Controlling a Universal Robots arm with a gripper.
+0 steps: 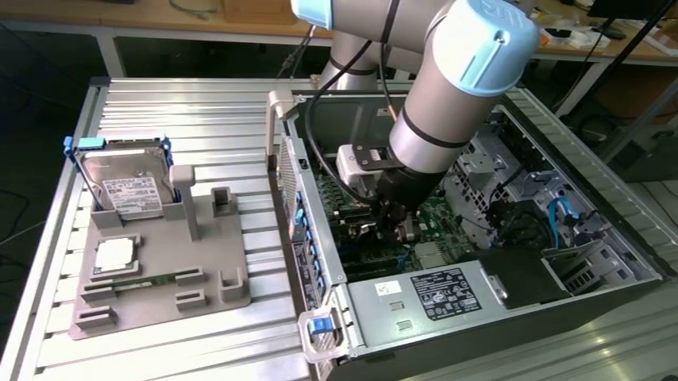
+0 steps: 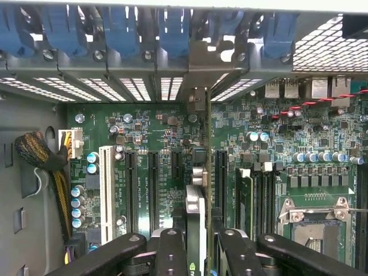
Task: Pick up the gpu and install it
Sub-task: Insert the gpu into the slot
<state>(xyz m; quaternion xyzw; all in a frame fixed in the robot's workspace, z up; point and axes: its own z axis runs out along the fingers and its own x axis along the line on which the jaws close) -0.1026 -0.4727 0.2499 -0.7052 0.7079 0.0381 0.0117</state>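
The gpu [image 2: 198, 172] shows edge-on in the wrist view, a thin green board with a silver part [image 2: 195, 210]. It stands upright over the motherboard [image 2: 155, 132], its far end reaching the rear slot openings [image 2: 198, 86] of the case. My gripper [image 2: 199, 253] is shut on it, one black finger [image 2: 170, 250] on each side. In the exterior view the gripper [image 1: 388, 226] reaches down inside the open computer case [image 1: 317, 262], just above the green motherboard [image 1: 429, 214]. Whether the card's lower edge sits in a slot is hidden.
Black expansion slots [image 2: 131, 190] and a white slot [image 2: 106, 192] lie beside the card; memory slots [image 2: 261, 195] and the CPU socket [image 2: 313, 221] lie on its other side. A grey fixture [image 1: 159, 270] at the exterior view's left holds a hard drive in a blue frame [image 1: 127, 186].
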